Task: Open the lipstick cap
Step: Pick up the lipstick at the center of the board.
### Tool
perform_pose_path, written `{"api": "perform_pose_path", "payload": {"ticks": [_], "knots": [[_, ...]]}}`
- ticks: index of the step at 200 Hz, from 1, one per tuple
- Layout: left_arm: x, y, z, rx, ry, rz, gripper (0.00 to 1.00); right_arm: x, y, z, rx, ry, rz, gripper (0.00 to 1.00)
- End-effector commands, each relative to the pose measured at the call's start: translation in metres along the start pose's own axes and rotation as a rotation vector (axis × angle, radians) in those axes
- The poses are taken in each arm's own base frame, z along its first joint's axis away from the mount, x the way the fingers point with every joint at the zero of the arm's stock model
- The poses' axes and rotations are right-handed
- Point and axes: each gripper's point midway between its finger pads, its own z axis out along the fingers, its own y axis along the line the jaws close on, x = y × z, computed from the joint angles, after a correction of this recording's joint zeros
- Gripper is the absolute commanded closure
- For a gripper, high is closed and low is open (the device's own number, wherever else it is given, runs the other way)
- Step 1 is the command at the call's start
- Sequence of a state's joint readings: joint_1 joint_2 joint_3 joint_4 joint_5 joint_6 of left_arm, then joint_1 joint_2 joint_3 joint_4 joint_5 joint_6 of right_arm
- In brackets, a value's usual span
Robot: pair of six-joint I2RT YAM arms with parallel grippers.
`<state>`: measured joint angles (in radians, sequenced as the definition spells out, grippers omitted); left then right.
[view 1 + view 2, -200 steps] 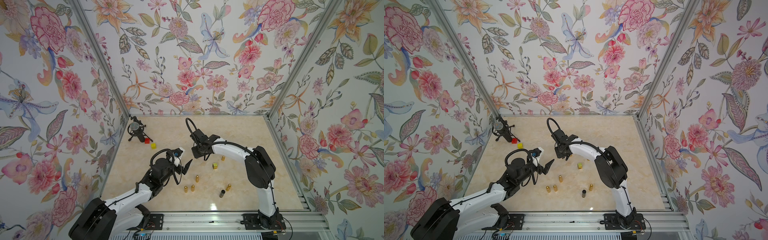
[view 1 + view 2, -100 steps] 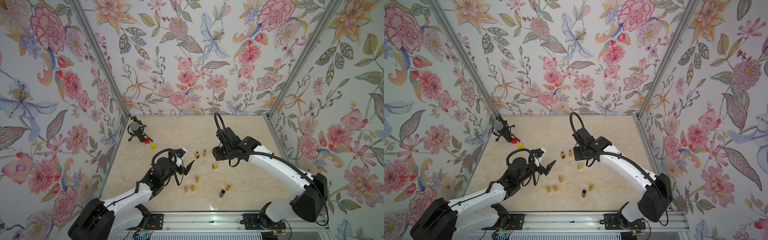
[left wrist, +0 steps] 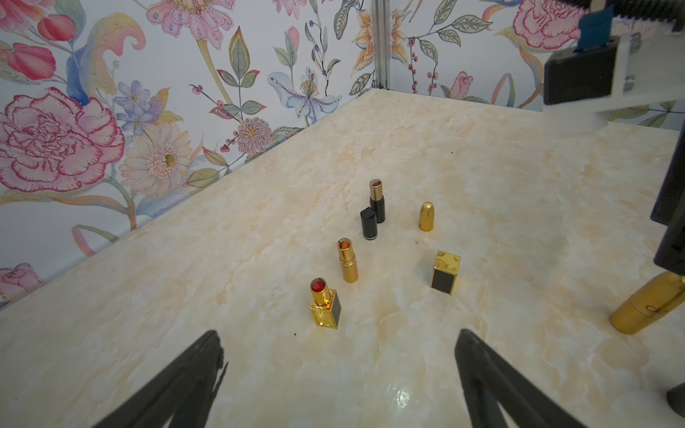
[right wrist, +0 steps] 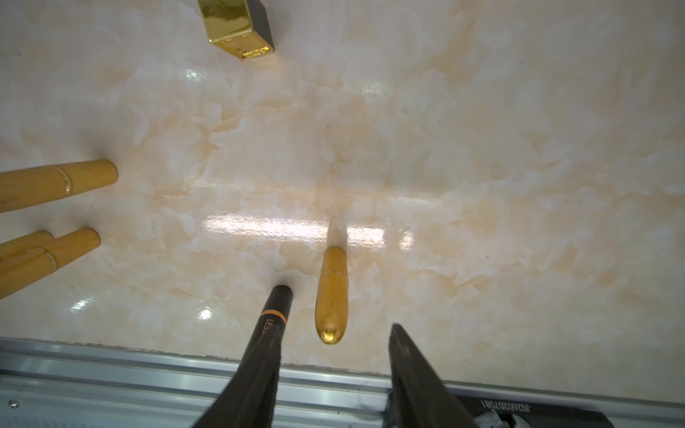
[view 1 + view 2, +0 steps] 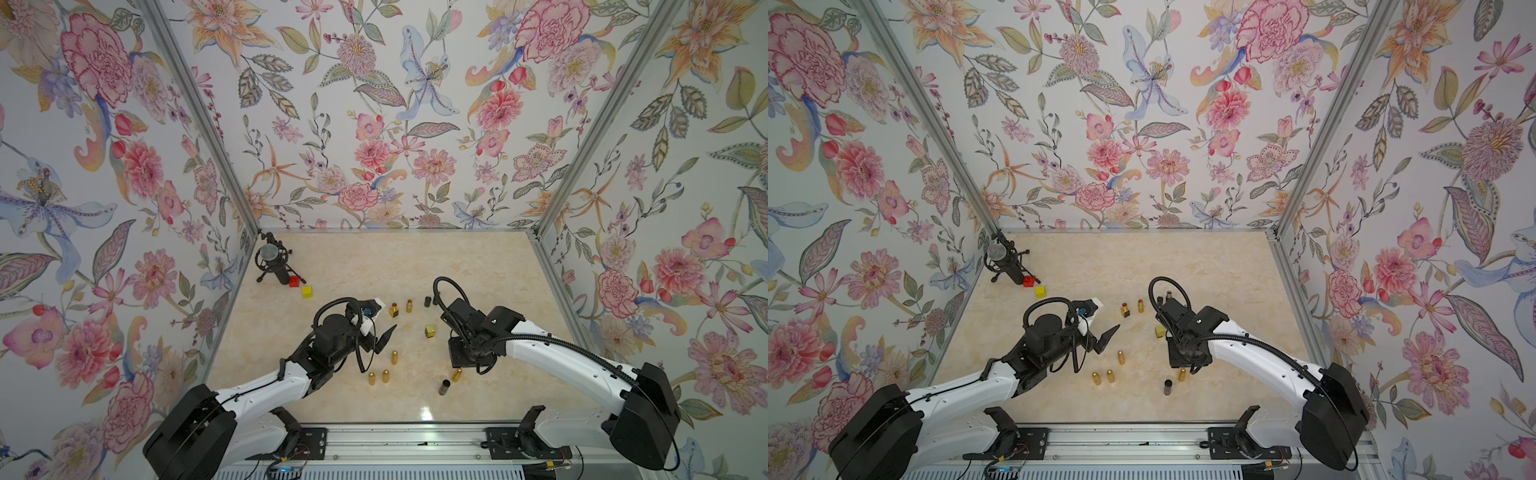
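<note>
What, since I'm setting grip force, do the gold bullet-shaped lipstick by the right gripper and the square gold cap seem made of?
Bullet-shaped lipstick: probably metal or metallised plastic, satin gold; its highlight is soft and blurred. Square cap: mirror-bright gold shell, plated plastic or metal, cannot tell which, with a black face; reflections on it are crisp.

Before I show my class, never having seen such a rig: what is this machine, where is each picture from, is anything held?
Two white robot arms, each ending in a pincer. Two pictures look down from overhead; two come from wrist cameras. On the cream marble tabletop sit an uncapped square gold lipstick with a red stick and a separate square gold cap, among others. The left pincer is open and empty. The right pincer is open near a capped gold bullet-shaped lipstick, gripping nothing.
</note>
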<state>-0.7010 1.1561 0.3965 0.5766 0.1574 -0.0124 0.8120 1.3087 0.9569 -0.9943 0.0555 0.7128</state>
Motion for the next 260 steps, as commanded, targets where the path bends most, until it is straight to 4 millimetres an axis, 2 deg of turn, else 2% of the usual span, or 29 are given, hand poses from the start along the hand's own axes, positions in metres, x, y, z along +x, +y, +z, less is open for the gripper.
{"api": "perform_pose_path", "payload": {"ticks": [1,29,53,104,184,216,260], "knots": [[-0.019,-0.006,0.004,0.029,-0.043,0.018,0.01,0.008,0.000,0.012,-0.010,0.025,0.058,0.51],[-0.018,-0.005,0.003,0.022,-0.041,0.020,0.01,0.012,0.000,0.027,0.023,0.065,0.025,0.52],[-0.016,-0.004,0.002,0.018,-0.034,0.021,0.01,0.011,-0.001,0.031,0.030,0.058,0.021,0.55],[-0.016,-0.004,0.003,0.018,-0.030,0.031,0.01,0.021,-0.002,0.047,0.042,0.106,0.005,0.61],[-0.016,-0.003,0.003,0.010,-0.029,0.036,0.01,0.019,-0.002,0.053,0.055,0.107,-0.017,0.81],[-0.018,-0.004,0.005,0.018,-0.034,0.038,0.01,0.009,0.004,0.042,0.016,0.074,-0.015,0.82],[-0.030,-0.007,0.013,0.046,-0.052,0.056,0.01,-0.035,0.015,-0.003,-0.084,-0.031,-0.013,0.82]]}}
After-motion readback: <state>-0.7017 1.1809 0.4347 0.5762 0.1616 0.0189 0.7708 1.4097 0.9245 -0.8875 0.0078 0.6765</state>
